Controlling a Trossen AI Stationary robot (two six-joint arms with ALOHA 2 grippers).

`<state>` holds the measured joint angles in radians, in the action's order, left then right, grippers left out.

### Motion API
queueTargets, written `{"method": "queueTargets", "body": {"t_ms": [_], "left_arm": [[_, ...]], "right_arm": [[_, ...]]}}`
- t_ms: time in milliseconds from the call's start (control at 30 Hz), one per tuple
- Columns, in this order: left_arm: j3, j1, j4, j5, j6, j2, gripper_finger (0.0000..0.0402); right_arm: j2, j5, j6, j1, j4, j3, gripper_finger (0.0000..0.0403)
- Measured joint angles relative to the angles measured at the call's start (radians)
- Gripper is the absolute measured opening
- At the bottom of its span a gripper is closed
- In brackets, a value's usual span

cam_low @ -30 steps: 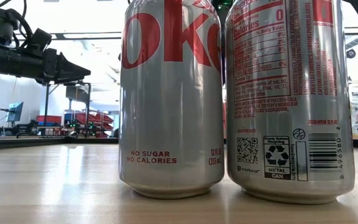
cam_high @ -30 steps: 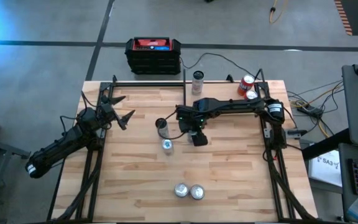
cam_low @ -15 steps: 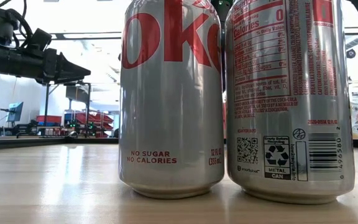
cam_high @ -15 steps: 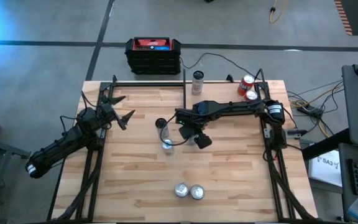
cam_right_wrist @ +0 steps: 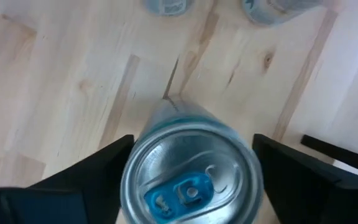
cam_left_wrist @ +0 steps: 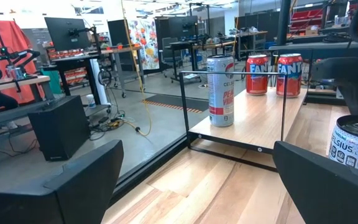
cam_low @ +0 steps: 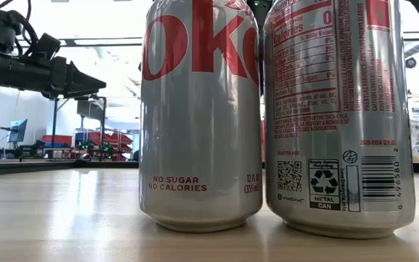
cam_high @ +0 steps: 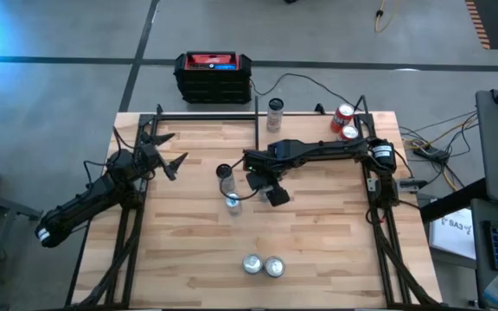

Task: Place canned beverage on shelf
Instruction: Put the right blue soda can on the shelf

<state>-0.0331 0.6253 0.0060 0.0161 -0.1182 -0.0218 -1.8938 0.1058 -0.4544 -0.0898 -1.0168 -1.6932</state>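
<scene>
A silver can with a blue tab (cam_right_wrist: 191, 180) stands on the tabletop between the open fingers of my right gripper (cam_high: 264, 186), which points steeply down at mid-table. The shelf (cam_high: 305, 123) is the raised board at the far edge. It carries a tall can (cam_high: 275, 108) and two red Fanta cans (cam_high: 346, 121); the left wrist view shows the shelf (cam_left_wrist: 253, 118) too. My left gripper (cam_high: 167, 160) waits open and level near the table's left side. My right gripper comes from above, slanting down, with one finger (cam_right_wrist: 98, 171) on each side of the can's wall just under the top rim (cam_right_wrist: 132, 158). The fingers lie close against the can; whether they touch it, I cannot tell.
Two more cans (cam_high: 225, 175) (cam_high: 233, 203) stand just left of my right gripper. Two Diet Coke cans (cam_high: 262, 264) stand near the front edge and fill the low view (cam_low: 198, 109). A red-and-black box (cam_high: 213, 76) sits on the floor beyond the table.
My right gripper has rolled a little about its own pointing line while staying over the same spot at mid-table.
</scene>
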Motion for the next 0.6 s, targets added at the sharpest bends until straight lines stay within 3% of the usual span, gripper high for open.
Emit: {"method": "queueTargets", "body": {"t_ms": [267, 600], "left_arm": [[0.0, 0.0, 0.0, 0.0, 0.0, 0.0, 0.0398], [0.0, 0.0, 0.0, 0.0, 0.0, 0.0, 0.0398]], "right_arm": [[0.001, -0.003, 0.114, 0.0, 0.002, 0.0, 0.039], [0.001, -0.141, 0.657, 0.004, -0.015, -0.064, 0.04]]}}
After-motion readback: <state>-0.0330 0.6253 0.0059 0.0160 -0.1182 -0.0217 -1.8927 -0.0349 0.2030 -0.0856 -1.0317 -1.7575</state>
